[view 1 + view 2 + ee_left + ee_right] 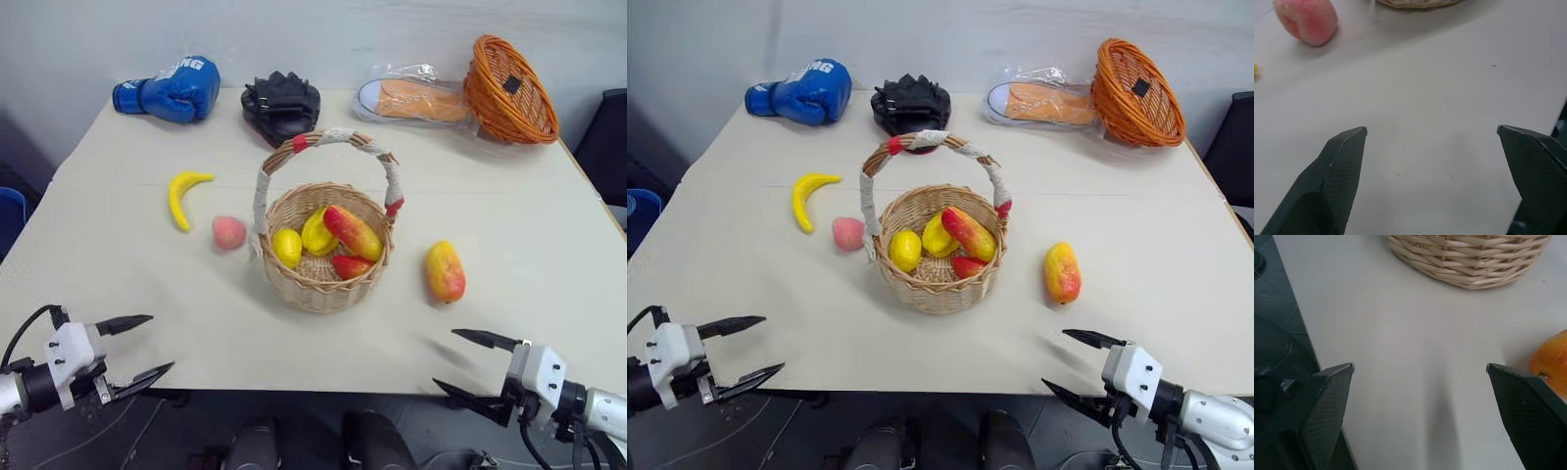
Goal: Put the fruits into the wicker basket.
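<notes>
Left tool point(137, 345) hangs at the near-left edge of the surface point(509, 235), fingers spread wide, nothing between them. Going left to right from there: banana point(182, 196) lies well ahead of it, curved, long axis running roughly away from the robot, with a blue boxing glove point(171, 90) at the far edge beyond. Peach point(229, 232) sits just right of the banana, close beside the wicker basket point(318, 284) but apart from it, I think; the gap is hard to read from the head views.

Basket is centre, upright, handle arching over it. Already inside: two yellow pieces point(287, 246), one long red-and-yellow piece point(353, 231) and a smaller red one point(351, 265). Behind it a black item, probably a glove, then a bagged shoe and an orange basket tipped on its side at far right.

Mango point(445, 270) lies on the surface just right of the basket, long axis pointing away from the robot, slightly tilted.

Right tool point(468, 364) hangs at the near-right edge, also wide and empty.

Key relation: three fruits left out. Mango is almost straight ahead of the right tool, clearly that arm's pick, and closing across its short axis looks easiest. Banana and peach fall to the left arm; peach is nearer.
</notes>
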Controlling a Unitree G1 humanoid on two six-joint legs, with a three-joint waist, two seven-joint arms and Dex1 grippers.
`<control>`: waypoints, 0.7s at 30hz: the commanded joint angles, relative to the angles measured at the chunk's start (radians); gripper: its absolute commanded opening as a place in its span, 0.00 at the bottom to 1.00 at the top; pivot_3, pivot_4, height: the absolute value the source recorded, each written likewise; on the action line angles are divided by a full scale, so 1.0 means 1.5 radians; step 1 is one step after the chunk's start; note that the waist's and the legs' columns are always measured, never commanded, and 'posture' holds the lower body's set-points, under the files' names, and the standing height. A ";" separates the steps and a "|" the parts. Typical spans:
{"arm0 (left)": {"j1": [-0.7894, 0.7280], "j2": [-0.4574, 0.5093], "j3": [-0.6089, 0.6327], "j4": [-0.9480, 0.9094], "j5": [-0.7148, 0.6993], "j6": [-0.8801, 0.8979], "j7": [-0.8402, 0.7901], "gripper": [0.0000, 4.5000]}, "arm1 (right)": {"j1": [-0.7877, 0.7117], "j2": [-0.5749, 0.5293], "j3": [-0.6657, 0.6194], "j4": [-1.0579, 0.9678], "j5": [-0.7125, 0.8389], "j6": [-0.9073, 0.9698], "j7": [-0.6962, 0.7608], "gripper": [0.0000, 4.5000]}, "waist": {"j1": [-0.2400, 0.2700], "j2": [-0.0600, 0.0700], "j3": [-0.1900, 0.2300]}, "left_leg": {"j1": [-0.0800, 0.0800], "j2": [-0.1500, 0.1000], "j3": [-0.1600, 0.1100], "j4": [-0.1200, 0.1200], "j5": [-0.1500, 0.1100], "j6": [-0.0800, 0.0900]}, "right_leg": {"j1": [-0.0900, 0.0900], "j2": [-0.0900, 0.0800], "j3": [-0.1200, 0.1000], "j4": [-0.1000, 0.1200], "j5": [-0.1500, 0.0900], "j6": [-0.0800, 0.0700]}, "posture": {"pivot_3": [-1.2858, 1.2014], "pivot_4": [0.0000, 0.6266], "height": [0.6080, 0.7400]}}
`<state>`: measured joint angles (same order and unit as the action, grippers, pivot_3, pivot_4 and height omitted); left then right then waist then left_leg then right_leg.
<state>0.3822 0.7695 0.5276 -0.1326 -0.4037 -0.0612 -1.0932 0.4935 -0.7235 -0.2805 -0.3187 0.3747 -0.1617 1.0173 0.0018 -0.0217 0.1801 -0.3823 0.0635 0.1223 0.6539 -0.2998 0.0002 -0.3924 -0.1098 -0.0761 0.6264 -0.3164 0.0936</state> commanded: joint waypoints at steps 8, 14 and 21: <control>0.009 0.015 0.011 -0.031 -0.069 0.081 -0.035 1.00 | -0.031 0.034 0.021 -0.015 0.005 -0.005 -0.020 0.99 | -0.009 0.000 0.000 | 0.000 0.002 0.000 0.000 0.000 -0.001 | -0.001 0.000 0.000 0.000 0.000 -0.001 | 0.52 0.24 1.00; -0.059 0.026 0.026 0.001 -0.087 0.139 0.001 1.00 | -0.056 0.064 0.016 -0.003 -0.018 -0.057 -0.049 0.99 | -0.002 0.000 0.000 | 0.000 0.001 0.000 0.000 0.000 -0.001 | 0.000 0.001 0.000 0.000 0.000 -0.001 | 0.52 0.24 1.00; -0.198 0.117 0.096 0.175 -0.095 0.290 0.103 1.00 | -0.146 0.099 -0.016 -0.109 0.087 0.061 -0.177 0.99 | -0.008 0.000 0.000 | 0.000 0.001 0.000 0.000 0.000 -0.002 | -0.001 0.001 0.001 0.002 0.000 -0.001 | 0.52 0.24 1.00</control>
<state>0.1355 0.9062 0.5971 0.0551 -0.5232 0.2966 -1.0216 0.3296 -0.5832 -0.2530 -0.3888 0.4259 -0.1159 0.8225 -0.0099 -0.0214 0.1803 -0.3819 0.0658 0.1225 0.6536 -0.2991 -0.0027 -0.3942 -0.1084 -0.0751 0.6290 -0.3169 0.0926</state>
